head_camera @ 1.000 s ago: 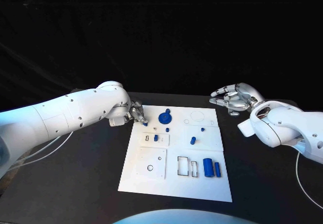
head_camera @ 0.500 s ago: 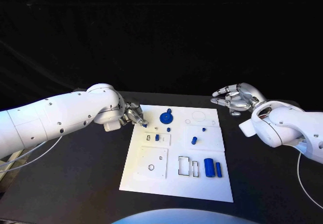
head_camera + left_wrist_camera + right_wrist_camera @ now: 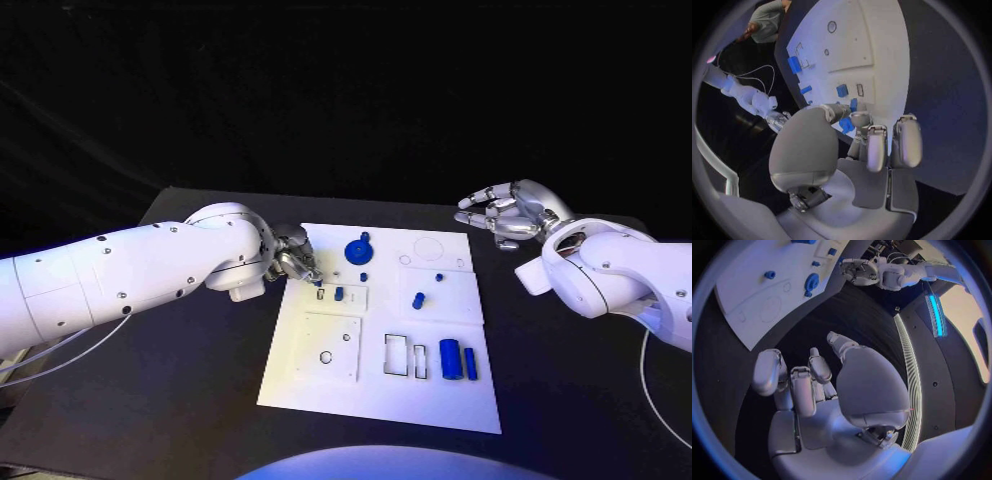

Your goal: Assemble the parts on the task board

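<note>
The white task board (image 3: 447, 400) lies mid-table and bears several blue parts. A round knobbed part (image 3: 358, 247) sits at its far end, short pegs (image 3: 417, 299) stand near the middle, and two blocks (image 3: 457, 360) lie at the near right. My left hand (image 3: 296, 265) hovers at the board's left edge. It pinches a small blue part (image 3: 846, 124) between thumb and fingertip, right beside the small inset plate (image 3: 335, 296) with a peg in it. My right hand (image 3: 505, 212) hangs off the board's far right corner with fingers loosely apart, holding nothing.
Black table (image 3: 159, 400) surrounds the board on all sides. My left forearm (image 3: 130, 275) lies across the table's left part. White cables (image 3: 58, 350) trail beneath it. The right arm's bulky wrist (image 3: 599, 270) stands close to the board's right edge.
My left hand has moved nearer along the board's left edge with the small blue part, from beside the knobbed part down to the small inset plate. The right hand has held still.
</note>
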You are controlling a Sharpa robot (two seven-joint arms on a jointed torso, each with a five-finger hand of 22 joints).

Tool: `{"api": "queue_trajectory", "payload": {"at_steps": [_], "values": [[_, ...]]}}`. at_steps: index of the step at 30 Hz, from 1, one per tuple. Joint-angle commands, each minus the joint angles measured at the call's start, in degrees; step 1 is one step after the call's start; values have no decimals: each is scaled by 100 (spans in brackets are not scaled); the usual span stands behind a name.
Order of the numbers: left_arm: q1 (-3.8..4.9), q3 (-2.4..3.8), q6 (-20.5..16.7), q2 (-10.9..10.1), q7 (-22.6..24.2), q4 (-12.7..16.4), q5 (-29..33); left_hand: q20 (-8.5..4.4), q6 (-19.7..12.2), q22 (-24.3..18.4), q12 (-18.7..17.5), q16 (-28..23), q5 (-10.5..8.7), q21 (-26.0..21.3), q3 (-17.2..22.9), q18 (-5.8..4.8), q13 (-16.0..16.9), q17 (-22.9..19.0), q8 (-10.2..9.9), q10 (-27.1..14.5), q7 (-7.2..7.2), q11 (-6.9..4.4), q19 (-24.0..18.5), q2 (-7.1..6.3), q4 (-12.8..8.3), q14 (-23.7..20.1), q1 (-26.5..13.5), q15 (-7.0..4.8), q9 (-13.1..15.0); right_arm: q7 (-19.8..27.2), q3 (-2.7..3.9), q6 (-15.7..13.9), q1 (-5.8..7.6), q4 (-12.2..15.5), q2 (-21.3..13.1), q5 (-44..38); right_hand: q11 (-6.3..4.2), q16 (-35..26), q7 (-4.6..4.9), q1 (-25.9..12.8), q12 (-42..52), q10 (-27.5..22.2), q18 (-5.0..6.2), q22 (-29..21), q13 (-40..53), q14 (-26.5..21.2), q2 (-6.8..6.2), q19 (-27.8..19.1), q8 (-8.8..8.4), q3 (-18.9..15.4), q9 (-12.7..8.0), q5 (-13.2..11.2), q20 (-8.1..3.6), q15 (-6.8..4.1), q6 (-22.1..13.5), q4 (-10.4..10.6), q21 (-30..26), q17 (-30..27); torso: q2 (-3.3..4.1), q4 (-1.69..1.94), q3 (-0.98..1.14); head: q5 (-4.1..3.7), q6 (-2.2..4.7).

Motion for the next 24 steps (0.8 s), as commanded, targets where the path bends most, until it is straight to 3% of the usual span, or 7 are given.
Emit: {"api": "queue_trajectory", "payload": {"at_steps": [1,24], "values": [[-21,-6,-80,6,73,53,-333,12,53,73,39,19,24,28,971,-51,6,1374,34,44,-31,-8,41,-33,-925,550,44,-53,290,29,-1,72,-6,1,-1,-24,3,-19,7,-56,-14,-16,55,-5,-4,348,18,-37,20,-14,-7,20,11,-31,-36,33,-17,476,5,-12,3,16,-20],[-119,-58,267,137,27,-77,-467,4,79,75,33,20,31,30,1033,-51,-2,1374,55,52,-40,-17,41,-62,-951,550,21,-62,296,32,-1,74,-12,16,-6,-23,3,-22,6,-68,-17,-20,56,-10,-11,348,19,-39,27,-16,-9,28,10,-32,-38,49,-27,473,5,-9,8,13,-63]]}}
